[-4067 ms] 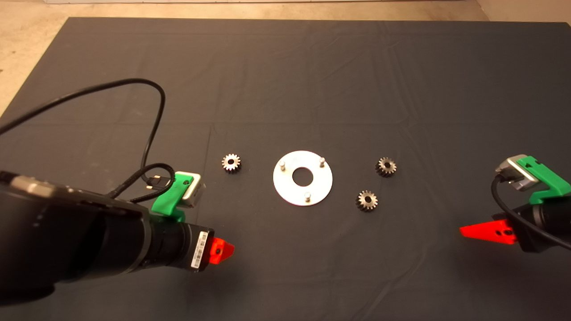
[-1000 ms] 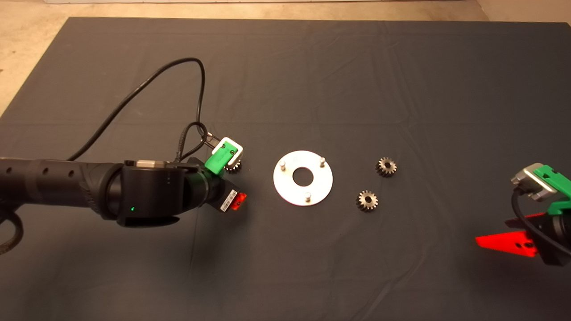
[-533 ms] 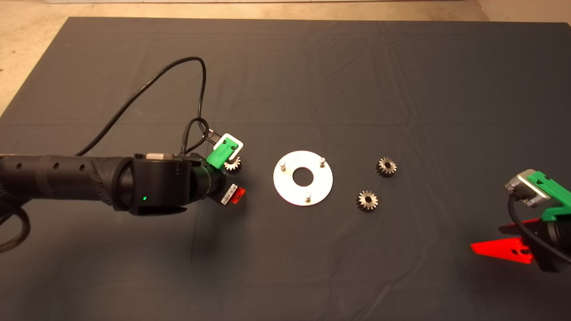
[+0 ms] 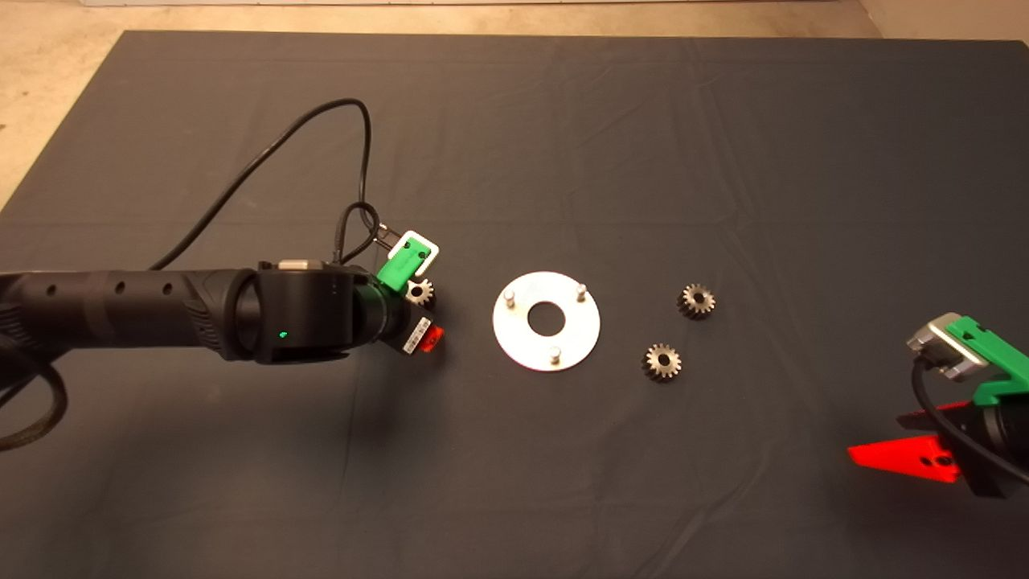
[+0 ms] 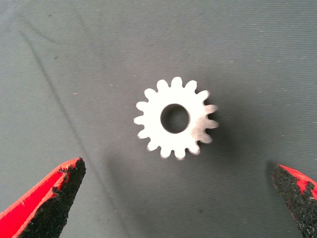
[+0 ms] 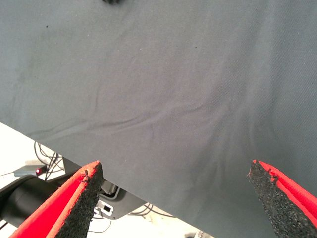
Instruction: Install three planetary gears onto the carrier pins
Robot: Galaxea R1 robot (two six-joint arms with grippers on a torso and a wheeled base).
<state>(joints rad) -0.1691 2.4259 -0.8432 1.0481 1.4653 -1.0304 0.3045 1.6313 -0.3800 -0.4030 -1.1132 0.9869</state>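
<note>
Warm, dim overhead light in head view; the black left arm [image 4: 161, 318] throws a soft shadow on the dark grey mat [image 4: 563, 137]. The small toothed metal gear [image 5: 176, 117] glares white, overexposed, in left wrist view. Right wrist view evenly lit, sharp.

Dark creased mat [image 4: 611, 137] over the table, pale beige floor [image 4: 48, 72] beyond its far edge, cables and grey gear [image 6: 29, 173] below.

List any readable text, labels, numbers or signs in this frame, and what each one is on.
No text can be read in any view.
White barcode-style sticker on the left tool, which hangs open over a gear: print too small to read.
Gears, silver disc, mat and right tool: no markings visible.
</note>
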